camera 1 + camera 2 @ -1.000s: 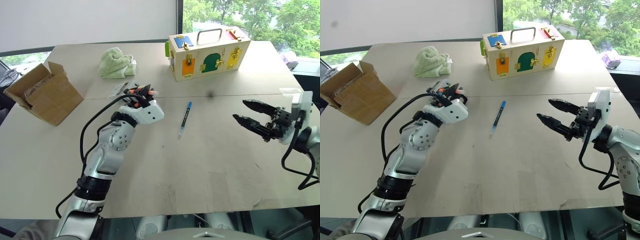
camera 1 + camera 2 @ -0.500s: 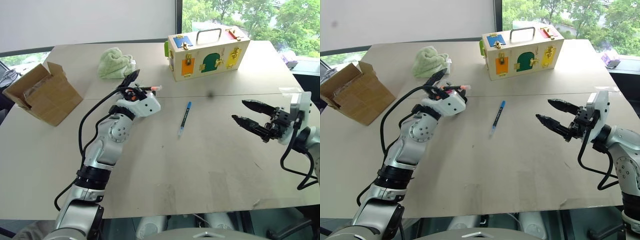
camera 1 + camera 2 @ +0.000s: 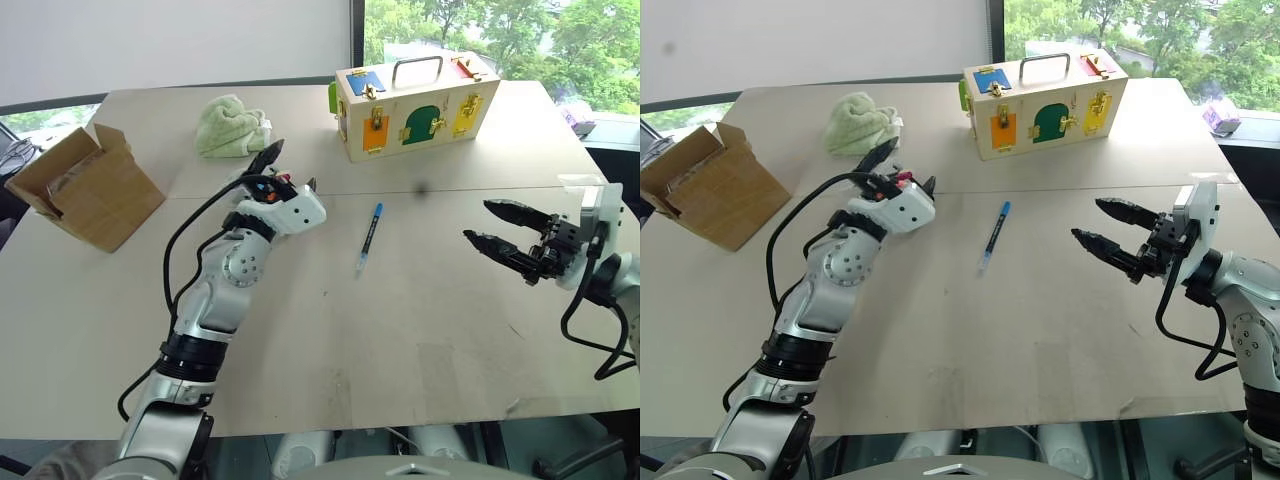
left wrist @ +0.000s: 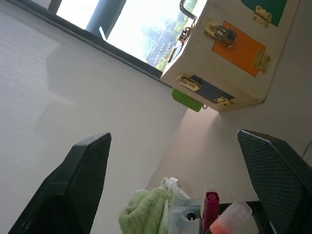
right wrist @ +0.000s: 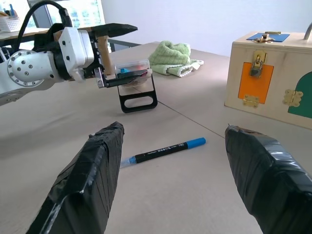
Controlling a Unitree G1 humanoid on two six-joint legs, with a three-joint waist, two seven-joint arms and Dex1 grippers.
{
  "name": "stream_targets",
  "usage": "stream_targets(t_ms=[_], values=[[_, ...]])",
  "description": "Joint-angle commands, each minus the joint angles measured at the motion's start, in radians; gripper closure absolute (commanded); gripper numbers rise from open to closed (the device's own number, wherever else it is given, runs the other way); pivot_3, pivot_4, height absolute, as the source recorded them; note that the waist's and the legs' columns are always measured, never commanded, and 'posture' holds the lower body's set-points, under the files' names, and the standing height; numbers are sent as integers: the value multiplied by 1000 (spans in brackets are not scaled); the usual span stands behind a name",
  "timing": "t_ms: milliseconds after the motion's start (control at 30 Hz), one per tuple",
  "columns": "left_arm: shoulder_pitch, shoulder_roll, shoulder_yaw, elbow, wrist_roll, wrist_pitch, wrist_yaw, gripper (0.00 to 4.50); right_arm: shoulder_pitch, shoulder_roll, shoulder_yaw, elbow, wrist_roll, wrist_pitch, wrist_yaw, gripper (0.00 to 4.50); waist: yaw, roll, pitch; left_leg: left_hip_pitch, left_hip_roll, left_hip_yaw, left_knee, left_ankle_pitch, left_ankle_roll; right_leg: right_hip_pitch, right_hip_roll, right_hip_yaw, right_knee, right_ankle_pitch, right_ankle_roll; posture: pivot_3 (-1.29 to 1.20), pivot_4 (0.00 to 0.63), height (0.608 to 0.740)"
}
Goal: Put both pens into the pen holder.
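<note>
1. A brown cardboard box point(image 3: 85, 195) stands open near the left edge of the worktop point(image 3: 400, 340).
2. A crumpled green cloth point(image 3: 233, 126) lies toward the far side, behind the left arm.
3. The left end effector point(image 3: 290, 170) is raised above the worktop with its two black fingers point(image 4: 73, 187) spread wide apart, and the pen holder is between them. In the right wrist view one finger reaches over the top of the pen holder point(image 5: 134, 80) and the other runs along its side, so the holder sits between the open jaws.
4. The pen holder is a small clear case on a black loop frame standing on the worktop beside the green cloth. Coloured caps show inside it, among them a pink one and an orange-tipped one point(image 4: 229, 219). Whether that orange tip belongs to the black-bodied pen cannot be told.
5. The blue pen point(image 3: 369, 237) lies flat in the middle of the worktop, between the two arms and well apart from the holder, its blue cap pointing toward the wooden box point(image 3: 418, 104).
6. The wooden box, with a metal handle and coloured latched doors, stands at the far side.
7. The right end effector point(image 3: 492, 224) hovers above the worktop on the right, pointing toward the pen, its fingers parted and empty.
</note>
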Motion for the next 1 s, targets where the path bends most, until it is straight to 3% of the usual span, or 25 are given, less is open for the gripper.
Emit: stream_targets(t_ms=[33,233,433,600,700,800,1000], values=[[1,-33,-7,-70,-26,5,0,101,2,-8,-14,-25,13,-7,2,975,0,0,0,0,0,0,0,0,0,0,0,0,0,0,0,0,150,740],[11,-123,-67,-51,-215,56,-190,101,19,-10,-20,-34,11,-6,-3,975,1,0,0,-1,0,0,1,0,0,0,0,0,0,0,0,0,150,740],[50,-227,-55,-137,-411,285,-322,101,36,-24,-4,-49,-10,-1,-10,975,-5,0,0,0,1,1,1,0,0,0,1,0,0,0,0,0,150,740],[139,-255,44,-342,-686,552,-425,101,38,0,144,-33,-161,-32,-62,975,-11,0,0,0,1,1,1,0,0,0,1,1,0,0,0,0,150,740],[250,-156,143,-491,-893,670,-558,101,-28,71,285,36,-308,-58,-149,975,-34,0,0,1,2,1,1,0,-1,0,1,1,1,0,0,0,150,740],[398,6,231,-583,-976,656,-678,101,-122,182,389,107,-397,-51,-240,975,-44,1,0,2,2,1,0,2,-3,-1,2,2,2,0,0,0,150,740],[693,192,516,-646,-1165,591,-890,101,-274,381,554,248,-581,-28,-407,975,-51,1,0,3,2,0,-1,2,-3,-1,2,2,1,0,-1,0,150,740]])
